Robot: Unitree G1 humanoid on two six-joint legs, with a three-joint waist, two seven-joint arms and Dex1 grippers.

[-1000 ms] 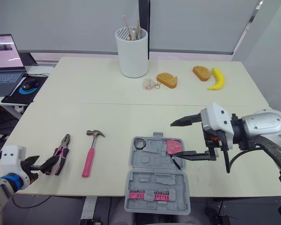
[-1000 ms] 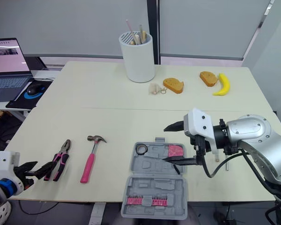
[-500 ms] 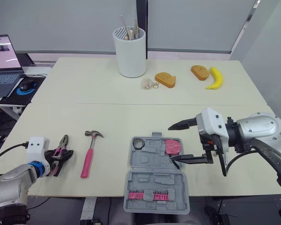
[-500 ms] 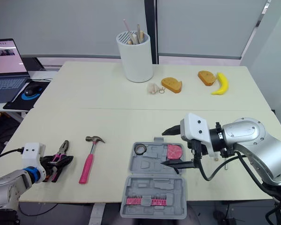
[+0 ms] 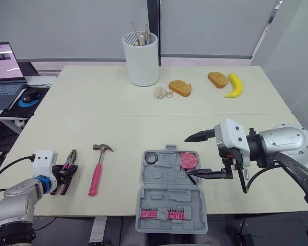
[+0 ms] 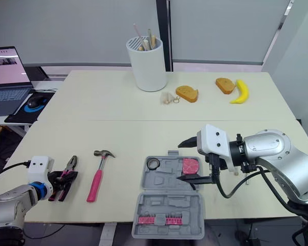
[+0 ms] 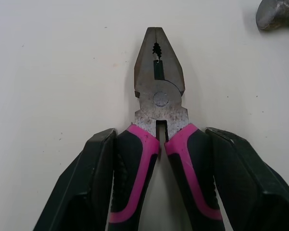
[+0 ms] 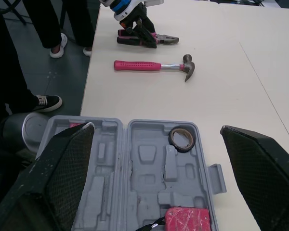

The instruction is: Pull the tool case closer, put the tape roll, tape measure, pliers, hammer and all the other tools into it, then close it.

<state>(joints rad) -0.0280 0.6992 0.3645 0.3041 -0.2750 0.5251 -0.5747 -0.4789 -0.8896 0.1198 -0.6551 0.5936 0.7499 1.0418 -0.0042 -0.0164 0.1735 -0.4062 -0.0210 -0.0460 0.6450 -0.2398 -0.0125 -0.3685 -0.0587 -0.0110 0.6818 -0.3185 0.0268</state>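
Note:
The grey tool case (image 5: 167,197) lies open at the table's front edge. A black tape roll (image 5: 153,157) and a pink tape measure (image 5: 190,160) sit in its far half, and pink bits line its near half. My right gripper (image 5: 189,156) hovers wide open over the case's right side, with nothing between its fingers. The pink-handled hammer (image 5: 98,166) lies left of the case. Further left, my left gripper (image 5: 60,175) is shut on the pink handles of the pliers (image 7: 159,96), one black finger (image 7: 86,183) pressed against each side. The pliers rest on the table.
A white utensil holder (image 5: 141,59) stands at the back centre. To its right lie a small keyring (image 5: 163,92), two bread pieces (image 5: 180,87) and a banana (image 5: 232,86). A laptop (image 5: 2,69) and a mouse (image 5: 29,97) sit on a side desk at far left.
My left gripper has come up from the table's front-left corner to the pliers and shut around their handles. The right gripper has barely moved. The camera has shifted slightly.

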